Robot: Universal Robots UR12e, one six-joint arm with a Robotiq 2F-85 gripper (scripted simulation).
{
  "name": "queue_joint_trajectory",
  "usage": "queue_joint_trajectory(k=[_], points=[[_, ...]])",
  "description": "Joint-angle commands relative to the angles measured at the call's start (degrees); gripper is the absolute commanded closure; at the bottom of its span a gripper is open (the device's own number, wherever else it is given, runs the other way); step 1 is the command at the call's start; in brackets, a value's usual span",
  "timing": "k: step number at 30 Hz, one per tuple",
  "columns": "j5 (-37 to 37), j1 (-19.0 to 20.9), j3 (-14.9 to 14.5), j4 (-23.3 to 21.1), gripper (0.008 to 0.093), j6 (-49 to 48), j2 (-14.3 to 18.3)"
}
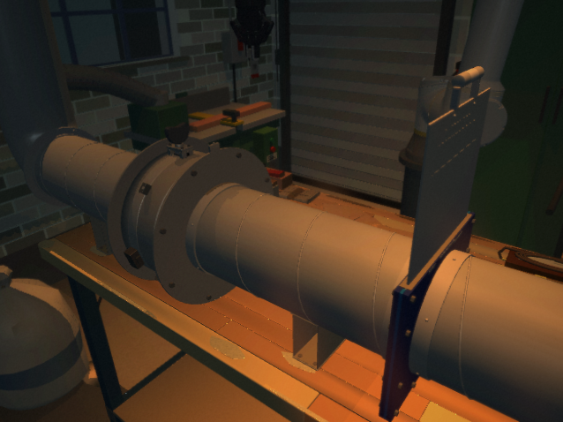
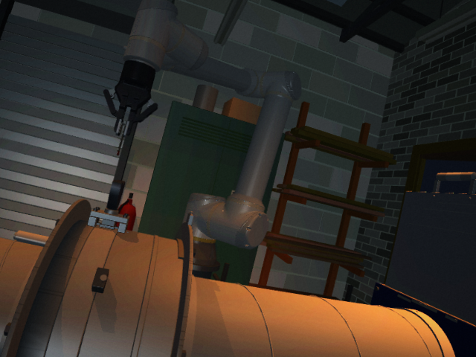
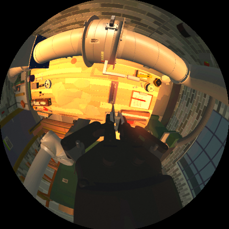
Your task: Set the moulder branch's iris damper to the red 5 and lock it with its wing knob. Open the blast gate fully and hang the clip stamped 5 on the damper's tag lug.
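Note:
A small thin clip [image 2: 120,143] with a red end hangs from my fingers, high above the bench; in the wrist camera it shows as a thin sliver [image 3: 113,116]. Well below stands the iris damper [image 1: 181,218], a wide flanged collar on the duct, with its dark wing knob [image 1: 177,133] on top on a small bracket [image 2: 107,221]. A small tag lug [image 2: 100,279] sticks out of the damper body. Further along the duct the blast gate [image 1: 447,182] has its grey blade raised high out of the blue frame, handle [image 1: 465,77] up. My gripper [image 2: 123,128] is closed, holding the clip.
A red case [image 3: 41,103] lies on the bench behind the duct, with a clipboard [image 3: 141,99], gauges and small tools. The long duct [image 1: 309,259] crosses the bench on a bracket [image 1: 313,343]. A green cabinet [image 2: 207,169] and a wooden rack [image 2: 327,200] stand behind.

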Motion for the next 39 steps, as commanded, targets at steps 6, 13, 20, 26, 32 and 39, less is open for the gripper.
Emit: queue_joint_trajectory(k=[6,13,20,26,32,39], points=[[0.01,5.42,-3.14,-0.35,0.0934,5.36,3.4],[0.01,12.42,-8.53,-0.41,0.0934,12.37,8.84],[0.0,18.44,-14.97,0.16,0.0934,18.4,14.7],[0.0,22.04,-20.0,0.98,0.0934,22.03,18.9],[0.0,24.08,-23.36,1.67,0.0934,24.09,21.56],[0.0,24.84,-24.7,1.96,0.0934,24.85,22.59]])
